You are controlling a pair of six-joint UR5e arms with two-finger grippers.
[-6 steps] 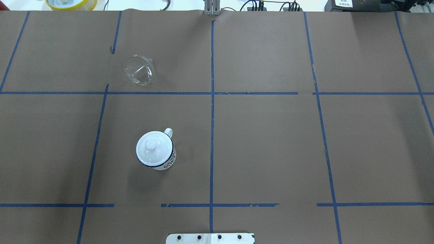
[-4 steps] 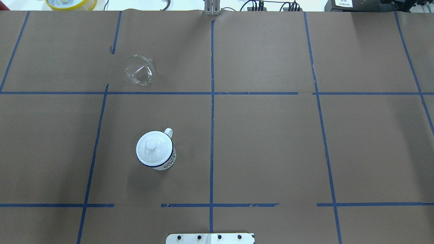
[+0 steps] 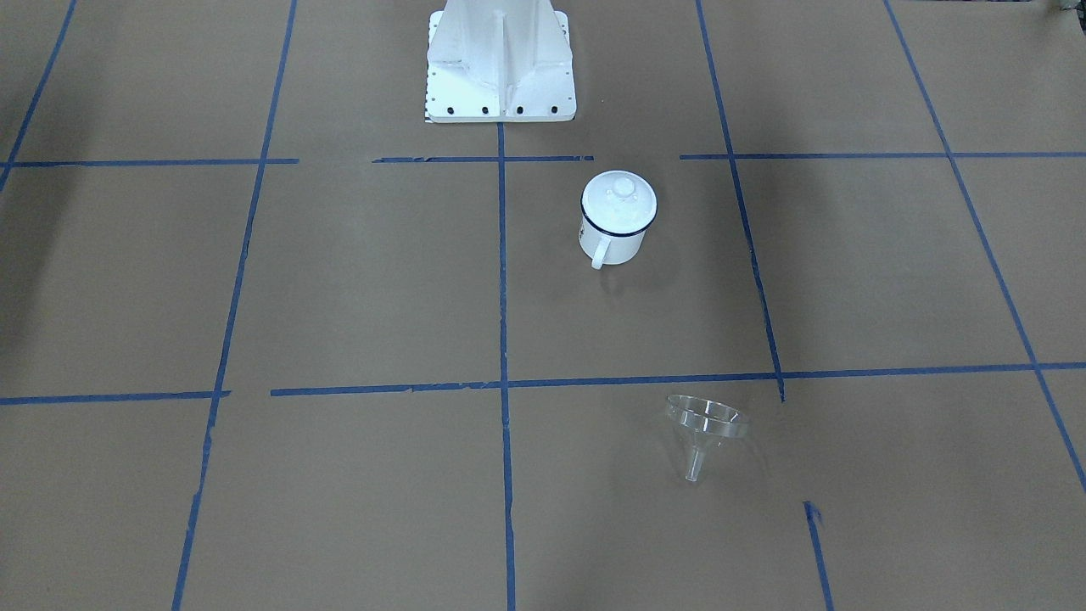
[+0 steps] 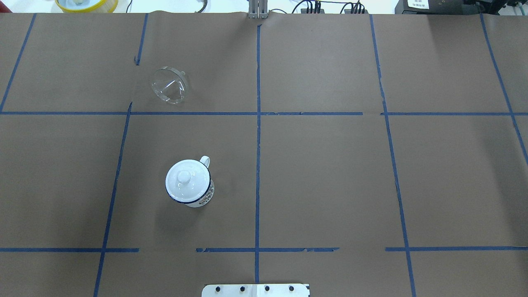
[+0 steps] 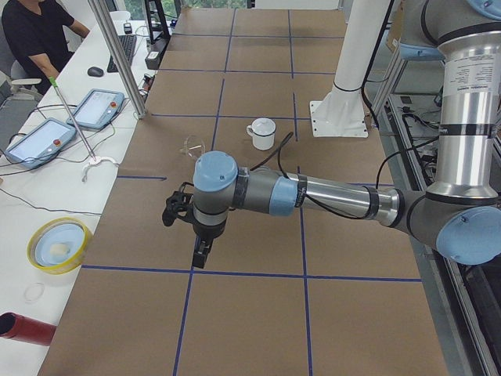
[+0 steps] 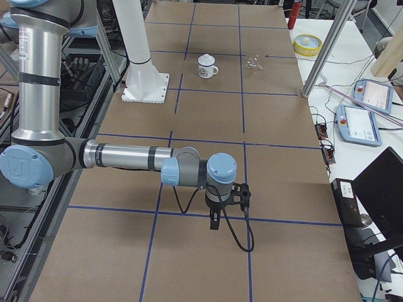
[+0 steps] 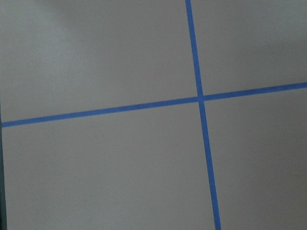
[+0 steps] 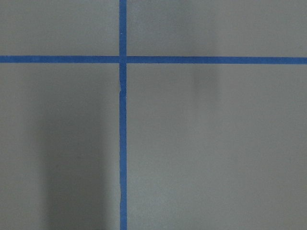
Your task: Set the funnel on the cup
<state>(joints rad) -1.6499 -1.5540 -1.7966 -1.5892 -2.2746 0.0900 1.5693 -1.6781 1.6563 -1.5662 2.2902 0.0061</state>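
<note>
The left gripper [image 5: 200, 258] hangs fingers-down over the brown paper [image 5: 258, 313] at the scene's left end, and the right gripper [image 6: 215, 221] does likewise at the right end. Whether either is wide or narrow I cannot tell. Both seem clear of the work. The funnel [image 4: 170, 85] lies tipped on its side, left of centre and far from the robot. The cup [image 4: 189, 183] stands nearer, well apart from it, capped by a knobbed lid [image 4: 184, 176] that probably must come off first. The print on the cup's side is too small to read.
</note>
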